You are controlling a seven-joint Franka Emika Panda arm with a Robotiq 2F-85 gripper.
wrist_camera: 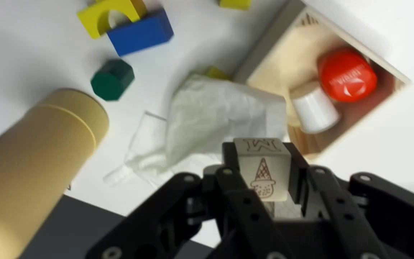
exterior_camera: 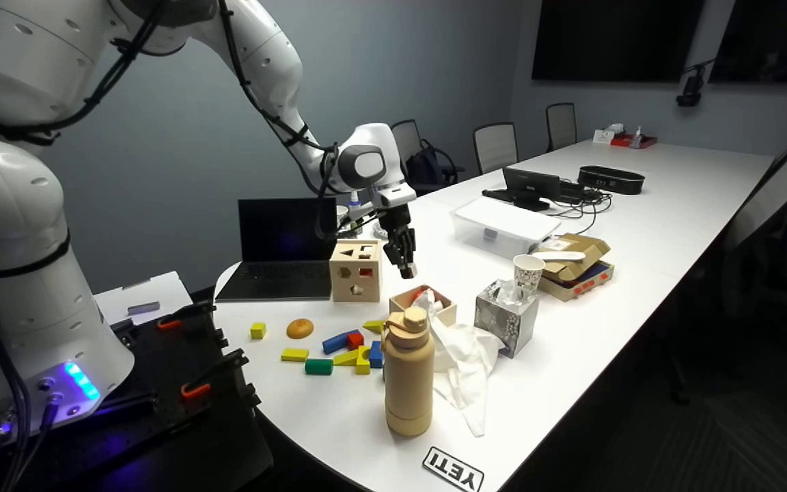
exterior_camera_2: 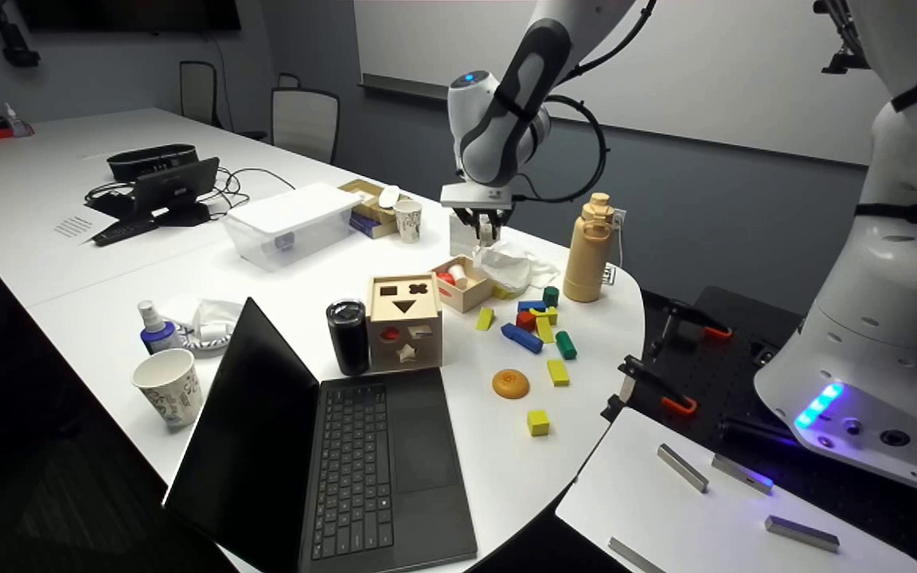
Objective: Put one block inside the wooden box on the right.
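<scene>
The block (wrist_camera: 262,176), roughly cubic with no long axis, is clamped in the end effector (wrist_camera: 261,163); its height over the cloth (wrist_camera: 225,118) is hard to judge. The tray (wrist_camera: 289,63) lies just beside. Past it, towards the desk (exterior_camera: 339,410) edge by the laptop (exterior_camera: 287,232), stands the shape sorter (exterior_camera: 356,280), but the carry should end above the tray, away from the bottle (exterior_camera: 409,383) near the rounded end, with bare room on the bin's (exterior_camera: 506,220) side.
</scene>
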